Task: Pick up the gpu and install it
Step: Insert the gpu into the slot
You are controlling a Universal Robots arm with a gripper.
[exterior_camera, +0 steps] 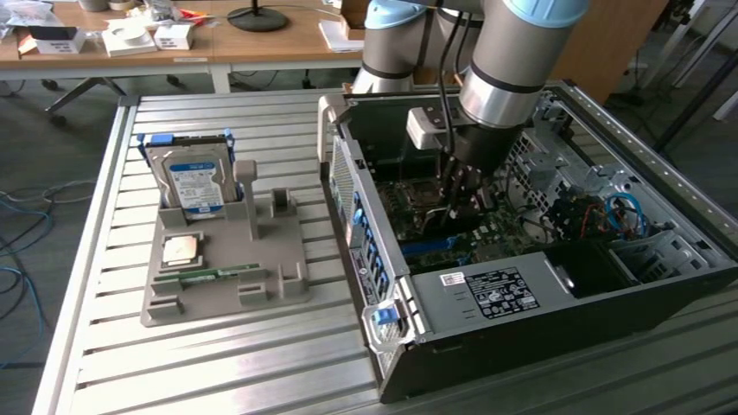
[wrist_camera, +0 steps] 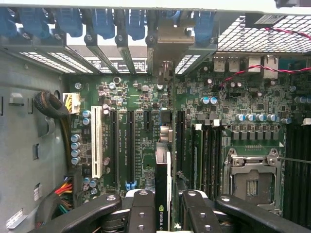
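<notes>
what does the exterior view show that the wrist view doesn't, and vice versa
Exterior view adds: the arm, the slatted table, and the grey fixture carrying the hard drive, a processor chip and the memory stick.
Wrist view adds: the gpu edge-on, clamped in the hand over the motherboard slots, plus the white slot and the processor socket.
Both: the open computer case, with the motherboard and the hand inside it.

Mobo [wrist_camera: 141, 97] dk green; gpu [wrist_camera: 163, 179] blk edge; tool [wrist_camera: 166, 204] blk; latches [wrist_camera: 104, 22] blue.
</notes>
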